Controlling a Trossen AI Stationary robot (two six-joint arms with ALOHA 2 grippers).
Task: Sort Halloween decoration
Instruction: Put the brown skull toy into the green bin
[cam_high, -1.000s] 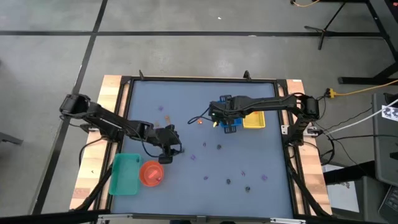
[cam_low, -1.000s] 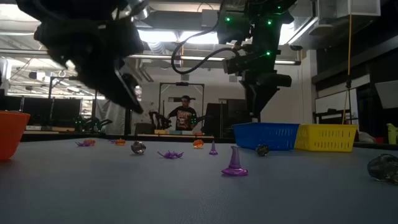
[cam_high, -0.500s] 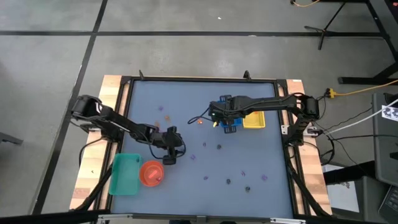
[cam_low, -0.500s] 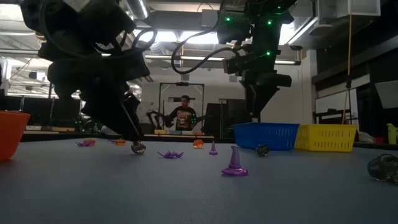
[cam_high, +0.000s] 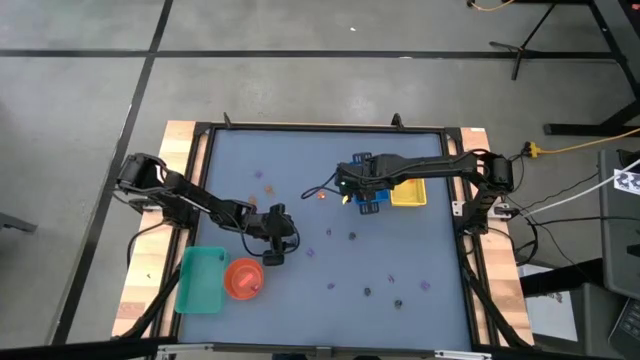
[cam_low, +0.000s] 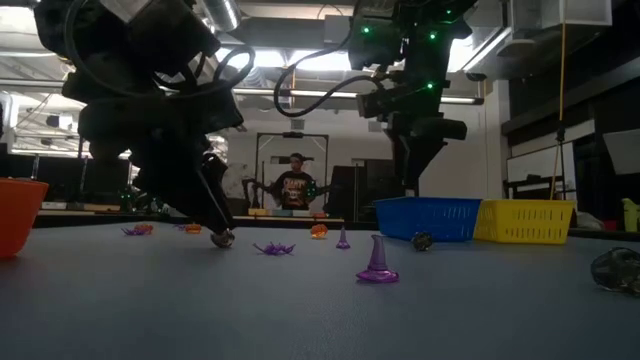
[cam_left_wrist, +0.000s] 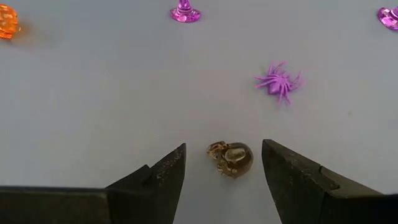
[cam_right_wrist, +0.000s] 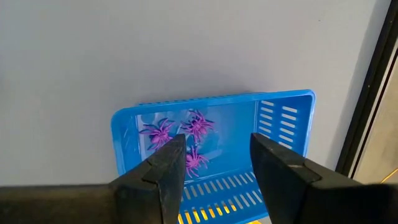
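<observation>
A: What lies past the right end effector (cam_right_wrist: 214, 165)?
B: A blue slotted tray (cam_right_wrist: 280, 121) on the grey table (cam_right_wrist: 155, 50), lower centre, three purple spiders (cam_right_wrist: 198, 124) inside; its fingers spread apart.

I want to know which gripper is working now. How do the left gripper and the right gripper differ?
The left gripper is low at the table, open around a dark skull piece; the right gripper hangs high over the blue tray. The left one has a piece between its fingers; the right one has nothing between them. Both are open.
</observation>
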